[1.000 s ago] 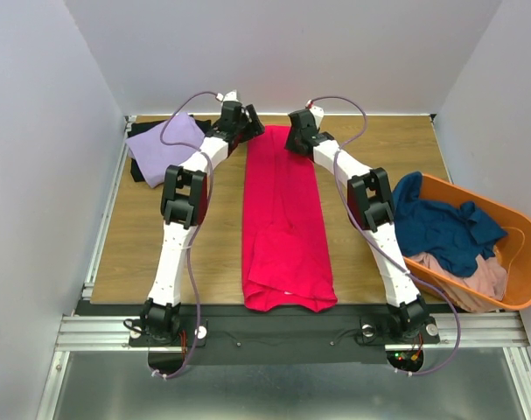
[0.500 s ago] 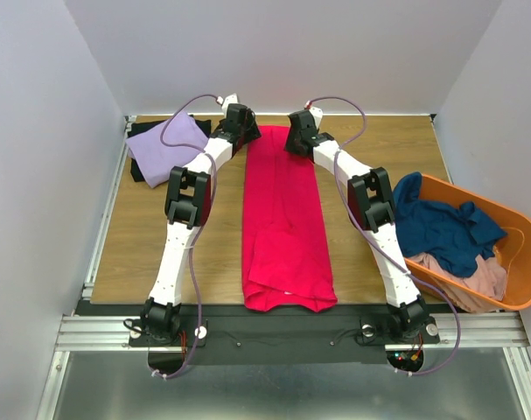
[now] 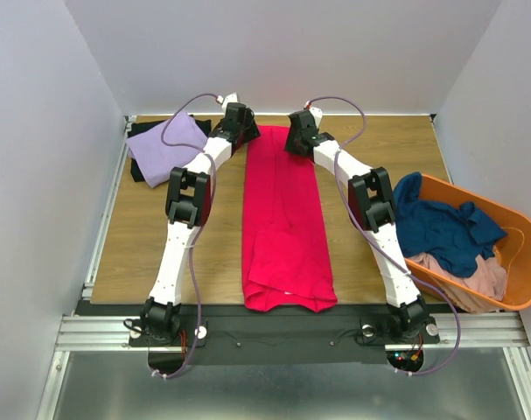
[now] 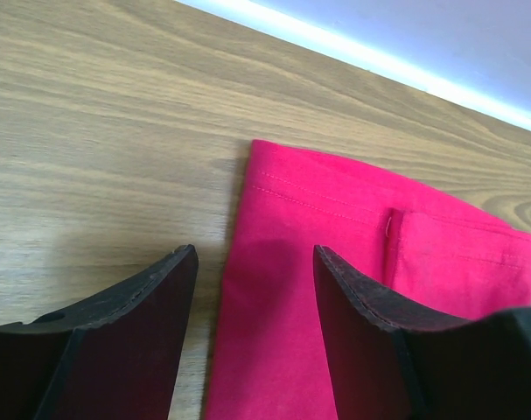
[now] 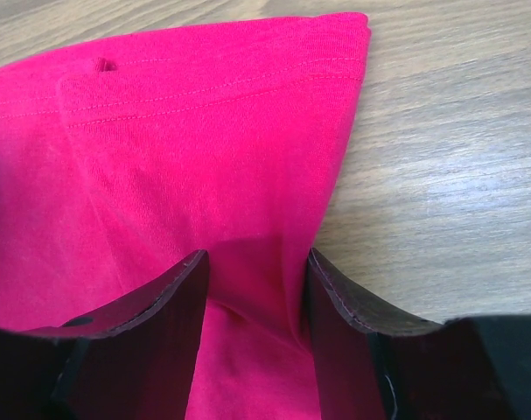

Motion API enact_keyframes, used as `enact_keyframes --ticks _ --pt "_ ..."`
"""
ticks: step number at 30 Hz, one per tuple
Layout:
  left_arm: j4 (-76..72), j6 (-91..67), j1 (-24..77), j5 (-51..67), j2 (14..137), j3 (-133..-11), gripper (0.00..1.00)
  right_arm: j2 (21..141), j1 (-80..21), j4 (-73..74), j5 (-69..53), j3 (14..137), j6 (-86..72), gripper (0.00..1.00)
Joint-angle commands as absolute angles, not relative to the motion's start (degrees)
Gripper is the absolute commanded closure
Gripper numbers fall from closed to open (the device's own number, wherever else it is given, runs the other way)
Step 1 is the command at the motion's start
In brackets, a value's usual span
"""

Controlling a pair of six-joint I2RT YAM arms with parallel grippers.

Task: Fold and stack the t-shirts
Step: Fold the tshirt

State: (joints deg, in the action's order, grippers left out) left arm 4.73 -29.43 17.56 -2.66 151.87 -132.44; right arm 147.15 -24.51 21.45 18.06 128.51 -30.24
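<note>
One crimson-pink t-shirt (image 3: 285, 223), long rectangle, stitched hem

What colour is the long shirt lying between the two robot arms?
The t-shirt is bright crimson-pink all over. The top external view shows it best.

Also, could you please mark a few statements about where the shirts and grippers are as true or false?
1. The crimson-pink shirt lies as a long strip down the middle of the table. True.
2. The lavender shirt is in the orange tub. False: it lies on the black shirt at the far left corner.
3. The left gripper and right gripper are at the strip's far end. True.
4. The tub is empty. False: it holds a navy blue shirt and a dusty pink shirt.
</note>
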Motion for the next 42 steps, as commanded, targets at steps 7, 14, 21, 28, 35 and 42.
enact_keyframes --ticks 7,14,21,28,35,42 --pt "5.4 -31.5 17.8 -0.3 153.7 -136.1 0.48 143.4 -25.0 20.7 17.9 128.5 -30.1 0.47" --pt "5.2 -33.0 17.4 2.5 154.4 -136.1 0.91 142.3 -25.0 20.6 19.5 126.4 -30.4 0.72" --pt "4.4 -33.2 17.1 3.2 153.4 -134.3 1.00 140.5 -25.0 20.7 24.2 124.5 -29.4 0.96" --pt "0.4 -32.8 15.7 4.4 149.0 -130.3 1.00 138.4 -24.9 20.6 27.7 123.0 -27.7 1.00" --pt "-7.4 -32.3 15.4 11.0 144.9 -125.6 1.00 135.9 -24.8 20.6 26.4 122.2 -25.1 1.00" --pt "-11.2 -33.0 15.4 14.9 141.5 -121.2 1.00 134.3 -24.8 20.6 22.2 119.0 -22.9 1.00"
